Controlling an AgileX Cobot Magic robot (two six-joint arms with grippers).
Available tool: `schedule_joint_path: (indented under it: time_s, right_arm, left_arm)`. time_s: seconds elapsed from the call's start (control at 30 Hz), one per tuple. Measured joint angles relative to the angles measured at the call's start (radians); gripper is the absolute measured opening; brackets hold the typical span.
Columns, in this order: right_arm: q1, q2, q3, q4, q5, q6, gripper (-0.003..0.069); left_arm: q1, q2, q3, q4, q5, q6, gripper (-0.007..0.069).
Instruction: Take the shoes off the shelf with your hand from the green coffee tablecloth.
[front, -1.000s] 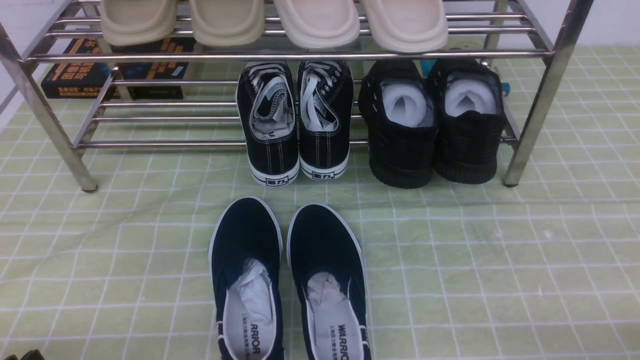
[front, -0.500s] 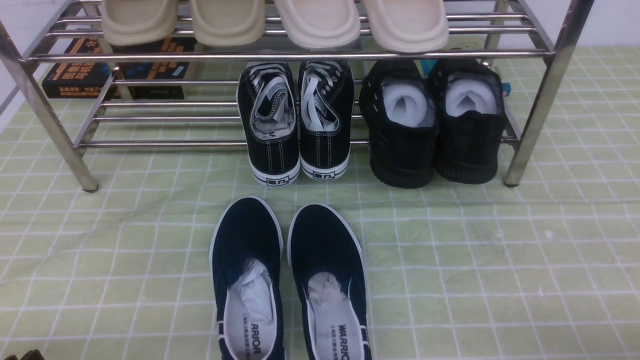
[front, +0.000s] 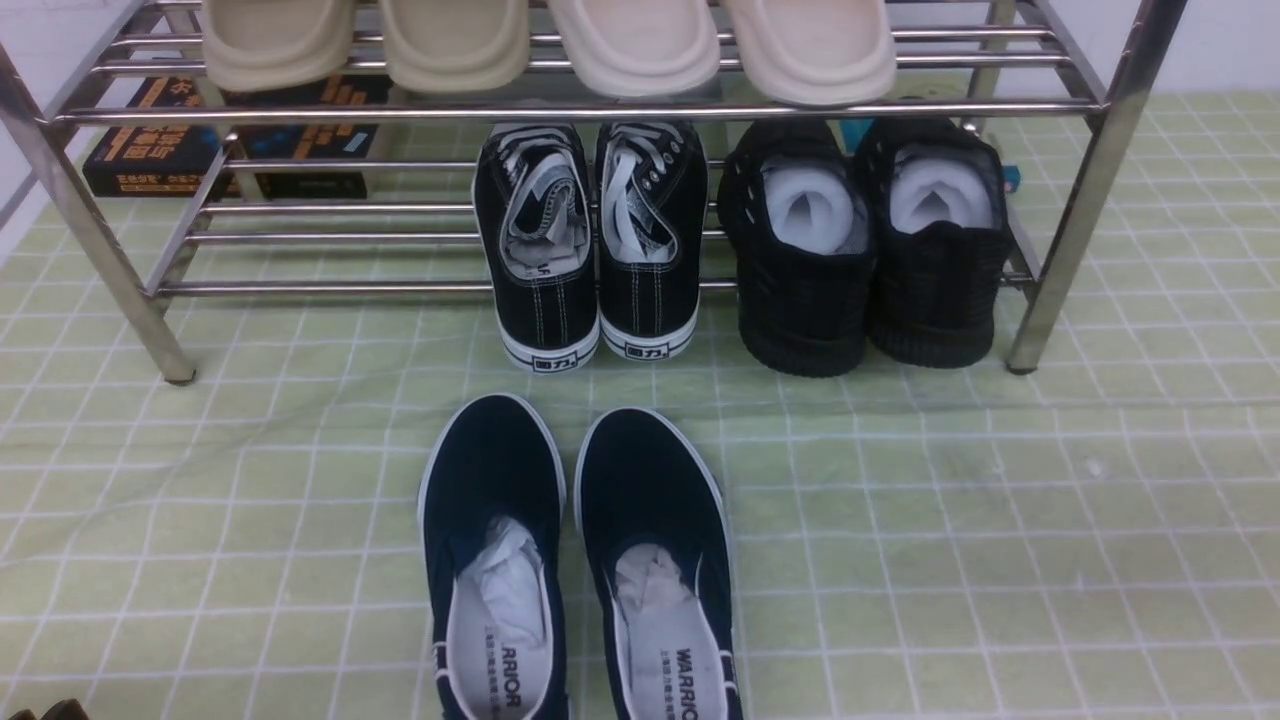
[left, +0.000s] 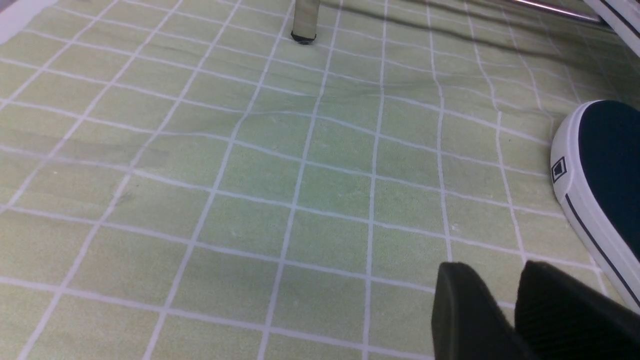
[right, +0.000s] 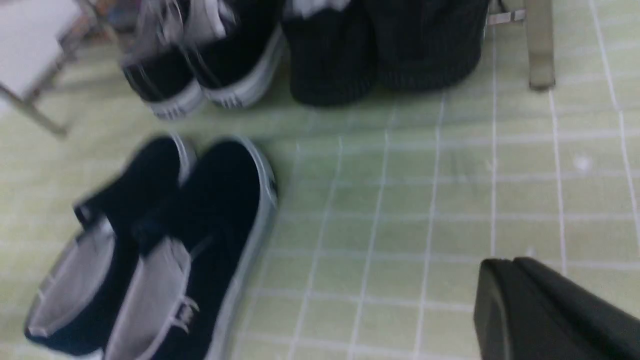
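The right gripper (right: 509, 261) has just drawn its fingertips together, holding nothing; the left gripper (left: 498, 272) stands narrowly apart, also unloaded. Across the front views the black knit sneakers (front: 800, 300) have not moved: they sit at the right of the steel shoe rack's (front: 330, 288) lower tier, heels overhanging its near bar. So the removal seems unstarted, and the right gripper must presumably reopen before grasping.

The front view's edge crops the navy slip-ons (front: 655, 490) (heels).
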Motion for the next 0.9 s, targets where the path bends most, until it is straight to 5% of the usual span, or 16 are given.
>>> schedule_joint_path:
  time_s: [0.2,0.4,0.53,0.73,0.9]
  right_arm:
    - [0.012,0.4,-0.228,-0.053,0.239,-0.018,0.0003]
    - [0.187,0.676,-0.394,0.001,0.309,-0.057,0.0005]
    - [0.379,0.821,-0.582,-0.154,0.28,0.099,0.0008]
    - [0.52,0.96,-0.818,-0.412,0.221,0.389,0.0064]
    - [0.598,1.113,-1.028,-0.594,0.213,0.542,0.0204]
  left_arm:
    - [0.0,0.0,0.0,0.0,0.0,0.0,0.0195]
    - [0.0,0.0,0.0,0.0,0.0,-0.001,0.0195]
    - [0.0,0.0,0.0,0.0,0.0,-0.001,0.0195]
    - [0.0,0.0,0.0,0.0,0.0,-0.001,0.0195]
    - [0.0,0.0,0.0,0.0,0.0,-0.001,0.0195]
